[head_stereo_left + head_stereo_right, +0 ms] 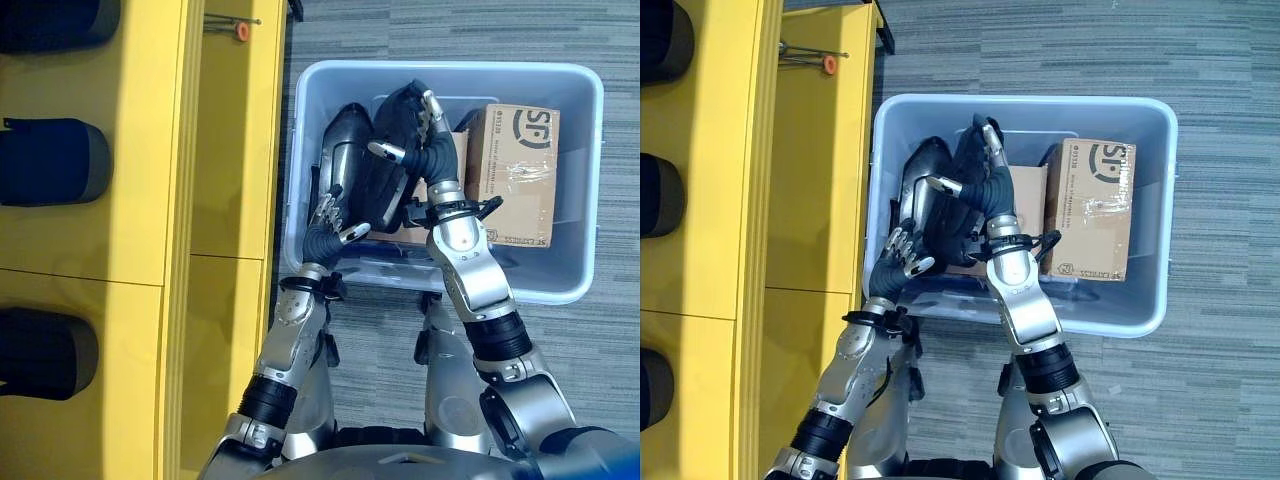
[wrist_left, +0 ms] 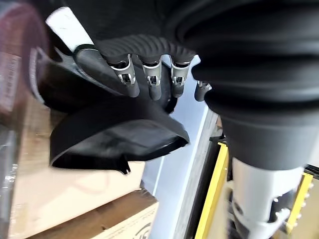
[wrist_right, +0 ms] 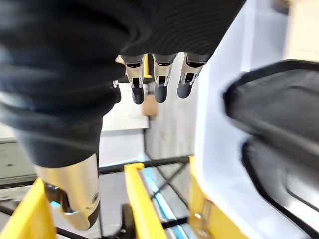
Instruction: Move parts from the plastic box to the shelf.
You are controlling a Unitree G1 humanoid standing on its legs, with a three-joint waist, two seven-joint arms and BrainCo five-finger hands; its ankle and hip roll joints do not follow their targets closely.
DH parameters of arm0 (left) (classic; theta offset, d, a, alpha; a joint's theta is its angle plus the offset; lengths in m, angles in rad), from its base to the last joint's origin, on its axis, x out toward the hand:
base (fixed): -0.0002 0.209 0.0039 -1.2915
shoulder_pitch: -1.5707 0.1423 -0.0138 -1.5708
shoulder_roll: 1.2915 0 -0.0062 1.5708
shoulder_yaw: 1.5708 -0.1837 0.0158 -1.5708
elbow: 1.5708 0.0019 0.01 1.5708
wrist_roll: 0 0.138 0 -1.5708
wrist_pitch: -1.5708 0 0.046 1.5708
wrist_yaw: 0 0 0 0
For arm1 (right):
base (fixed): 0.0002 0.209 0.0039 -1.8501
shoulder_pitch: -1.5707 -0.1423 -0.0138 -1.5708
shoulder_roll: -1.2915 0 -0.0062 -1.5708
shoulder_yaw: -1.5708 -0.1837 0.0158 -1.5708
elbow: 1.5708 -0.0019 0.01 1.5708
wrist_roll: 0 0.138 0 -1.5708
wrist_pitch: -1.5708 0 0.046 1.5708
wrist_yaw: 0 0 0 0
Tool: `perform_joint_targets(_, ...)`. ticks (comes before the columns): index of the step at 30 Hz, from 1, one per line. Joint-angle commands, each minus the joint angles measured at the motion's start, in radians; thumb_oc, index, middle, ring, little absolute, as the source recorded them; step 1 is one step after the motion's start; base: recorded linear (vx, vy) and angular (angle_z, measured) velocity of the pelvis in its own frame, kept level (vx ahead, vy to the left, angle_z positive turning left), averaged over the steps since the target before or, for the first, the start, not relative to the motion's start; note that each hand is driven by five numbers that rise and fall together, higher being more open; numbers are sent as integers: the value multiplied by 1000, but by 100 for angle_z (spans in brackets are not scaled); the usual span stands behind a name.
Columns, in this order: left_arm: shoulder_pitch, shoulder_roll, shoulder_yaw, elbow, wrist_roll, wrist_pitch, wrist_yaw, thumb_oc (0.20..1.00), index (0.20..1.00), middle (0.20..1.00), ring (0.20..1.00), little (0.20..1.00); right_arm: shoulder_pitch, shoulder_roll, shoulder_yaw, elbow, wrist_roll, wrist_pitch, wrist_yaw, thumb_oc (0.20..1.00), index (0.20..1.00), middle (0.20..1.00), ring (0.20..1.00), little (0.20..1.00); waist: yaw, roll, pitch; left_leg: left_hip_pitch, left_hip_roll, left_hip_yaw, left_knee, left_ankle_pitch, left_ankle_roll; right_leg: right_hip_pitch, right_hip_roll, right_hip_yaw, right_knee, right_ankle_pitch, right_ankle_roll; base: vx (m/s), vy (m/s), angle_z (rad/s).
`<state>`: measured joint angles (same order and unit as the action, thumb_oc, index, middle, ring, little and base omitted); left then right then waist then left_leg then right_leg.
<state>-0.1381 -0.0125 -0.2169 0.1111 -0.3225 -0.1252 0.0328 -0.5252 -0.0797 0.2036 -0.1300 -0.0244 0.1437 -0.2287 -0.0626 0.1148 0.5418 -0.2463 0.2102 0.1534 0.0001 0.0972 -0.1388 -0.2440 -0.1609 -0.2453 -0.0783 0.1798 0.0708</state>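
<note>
Clearly you are still near the start of this job: the yellow shelf (image 1: pixel 130 200) runs along the robot's left, with dark rounded items (image 1: pixel 50 160) already sitting in its bays, though whether those are moved parts you cannot tell. To its right stands the plastic box (image 1: pixel 1140 300) on the carpeted floor (image 1: pixel 1220 60), and everything the task names is inside it. A cardboard carton (image 1: pixel 1092 205) stands against the box's right wall, a flatter one (image 1: pixel 1028 200) lies beside it, and the black shell-like parts (image 1: pixel 345 160) are bunched in the left half, near the wall closest to the shelf. Your right robot hand (image 1: pixel 418 150) reaches in over the near rim and lies on the black parts, fingers fairly straight and spread, with nothing gripped as far as the head views show. Your left robot hand (image 1: pixel 330 225) sits at the box's near left corner, fingers loosely bent against the edge of a black part; its wrist view shows the fingertips (image 2: pixel 153 89) resting above the curved shell without closing round it. The lift and the carry both remain.
</note>
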Motion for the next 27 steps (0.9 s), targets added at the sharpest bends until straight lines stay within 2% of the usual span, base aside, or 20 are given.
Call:
perform_joint_targets(1,9,16,-20,-126,11,-56,-10,1000,1000,1000,1000,1000,-1,61,-17,-57,-32,-56,-2,1000,1000,1000,1000,1000,-15,-22,-22,18,20,32,88,-31,-14,8,-48,9,92,-95,-31,-5,-6,-5)
perform_joint_targets(12,43,35,-15,-139,3,-49,-18,1000,1000,1000,1000,1000,53,48,-28,-71,-32,-58,10,1000,1000,1000,1000,1000,-28,-36,-22,23,26,32,97,-33,-17,6,-51,17,102,-94,-30,0,0,0)
perform_joint_targets(16,56,43,-20,-145,4,-46,-15,1000,1000,1000,1000,1000,91,-3,-84,-101,-87,-74,-19,1000,1000,1000,1000,1000,-40,-42,-22,23,26,34,94,-31,-17,1,-54,18,106,-94,-29,0,0,0)
perform_joint_targets(21,61,46,-30,-139,4,-44,-16,1000,1000,1000,1000,1000,108,-25,-198,-118,-100,-81,-65,1000,1000,1000,1000,1000,-51,-50,-22,21,29,33,92,-27,-20,-18,-59,22,120,-90,-30,-1,-10,-6)
perform_joint_targets(27,64,48,-50,-139,2,-44,-21,1000,1000,1000,1000,1000,70,-57,-243,-51,-127,-83,-89,1000,1000,1000,1000,1000,-49,-51,-22,33,30,31,92,-31,-23,-9,-55,23,119,-89,-31,12,-12,-3)
